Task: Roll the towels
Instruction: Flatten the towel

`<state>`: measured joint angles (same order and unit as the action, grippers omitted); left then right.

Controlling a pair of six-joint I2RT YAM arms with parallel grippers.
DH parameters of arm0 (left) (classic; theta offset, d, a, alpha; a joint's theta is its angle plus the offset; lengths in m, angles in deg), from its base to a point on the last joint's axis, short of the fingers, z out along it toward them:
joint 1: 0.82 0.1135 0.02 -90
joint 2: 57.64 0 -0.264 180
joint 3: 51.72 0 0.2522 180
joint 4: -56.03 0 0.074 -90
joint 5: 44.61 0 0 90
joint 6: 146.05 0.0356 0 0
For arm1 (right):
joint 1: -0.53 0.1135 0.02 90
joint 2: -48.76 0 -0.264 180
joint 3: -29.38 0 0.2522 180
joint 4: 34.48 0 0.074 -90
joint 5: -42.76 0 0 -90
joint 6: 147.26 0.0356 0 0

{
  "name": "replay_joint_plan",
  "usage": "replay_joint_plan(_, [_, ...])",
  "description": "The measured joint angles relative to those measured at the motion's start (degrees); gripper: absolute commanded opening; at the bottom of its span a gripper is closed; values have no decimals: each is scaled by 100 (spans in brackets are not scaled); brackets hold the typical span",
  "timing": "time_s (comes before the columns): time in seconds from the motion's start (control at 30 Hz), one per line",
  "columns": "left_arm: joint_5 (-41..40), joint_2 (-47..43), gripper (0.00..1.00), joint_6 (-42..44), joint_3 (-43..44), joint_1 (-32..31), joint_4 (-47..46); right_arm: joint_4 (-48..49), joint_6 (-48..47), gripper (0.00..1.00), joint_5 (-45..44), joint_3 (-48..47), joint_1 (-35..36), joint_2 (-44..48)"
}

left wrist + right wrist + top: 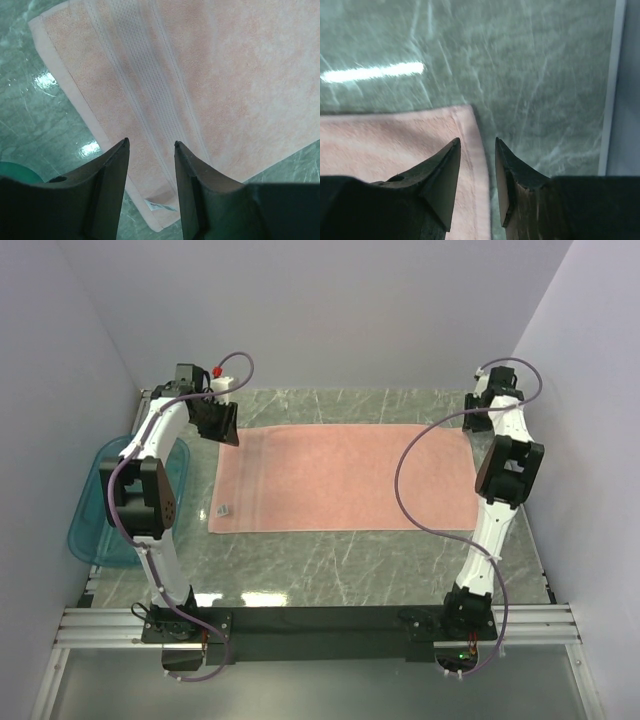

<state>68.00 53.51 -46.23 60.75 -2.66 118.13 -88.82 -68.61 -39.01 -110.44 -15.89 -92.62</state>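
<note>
The top view is showing the whole towel (345, 478) lying flat and unrolled in the middle of the worktop (330, 570). Its long axis is running left to right between the two arms, with its short edges facing them. Its label (224, 509) is sitting at the near-left corner. A teal tray (95, 505) is lying at the worktop's left edge, apart from the towel.

The left wrist view is giving what the top view cannot: a woven band is running parallel to the left short edge. It is also showing the left pincer (150, 143) hovering above that end, spread, with nothing between its fingers.

The right wrist view is looking down on the far-right corner of the towel. There the right pincer (477, 141) is likewise hanging spread and empty, with the towel's edge passing under the gap.
</note>
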Motion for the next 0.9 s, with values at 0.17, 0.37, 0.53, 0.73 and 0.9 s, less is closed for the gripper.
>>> replay_joint_plan(0.17, [-44,50,48,4,0,0,-2,227,105,42,-107,-103,133,-63])
replay_joint_plan(0.37, [-103,85,48,22,24,20,15,400,125,42,-299,-188,243,-181])
replay_joint_plan(0.53, [-103,284,48,42,225,92,90,374,90,44,-431,-188,267,-249])
replay_joint_plan(0.73, [-105,457,48,59,332,155,116,238,13,42,-461,-243,267,-308])
replay_joint_plan(0.9, [-162,621,48,59,468,157,199,223,-13,32,-424,-267,267,-356])
